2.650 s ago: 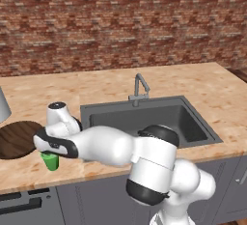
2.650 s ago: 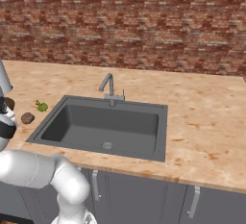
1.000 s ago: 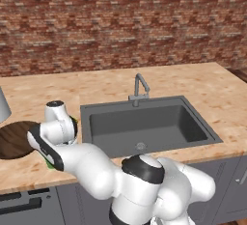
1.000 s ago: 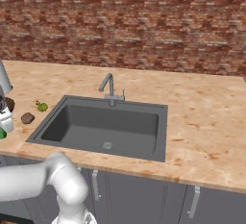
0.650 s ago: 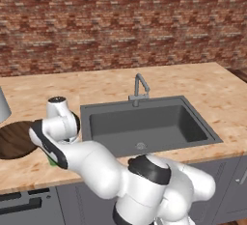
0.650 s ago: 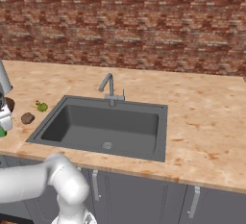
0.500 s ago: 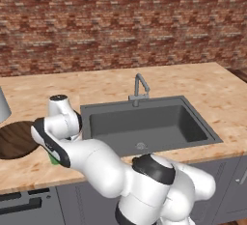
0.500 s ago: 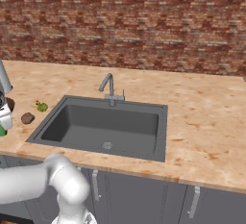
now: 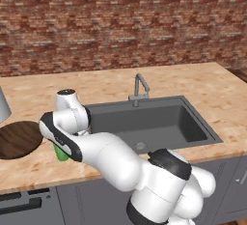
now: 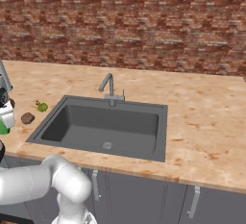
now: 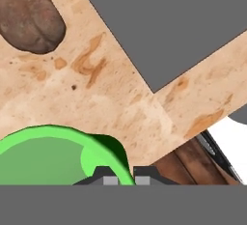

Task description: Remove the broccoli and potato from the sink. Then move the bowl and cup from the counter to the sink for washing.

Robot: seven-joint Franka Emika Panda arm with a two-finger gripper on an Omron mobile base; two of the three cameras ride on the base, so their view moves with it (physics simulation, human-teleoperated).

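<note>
Brick-walled kitchen, beige counter (image 10: 202,122). Sink (image 10: 103,127): empty but for its drain. Broccoli (image 10: 42,106) and potato (image 10: 27,118): on counter, left of sink. Gripper (image 11: 120,176): clamped on cup (image 11: 53,156) rim, newly lifted from beside bowl (image 9: 17,139). Cup's transfer to sink judged underway.

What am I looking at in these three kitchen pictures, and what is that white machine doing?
It is a white robot arm in a simulated kitchen. Two pictures come from cameras behind it, left and right; the third looks along its gripper. The gripper is shut on the rim of the green cup over the counter. The wooden bowl sits beside it. The potato and broccoli lie on the counter left of the sink.
</note>
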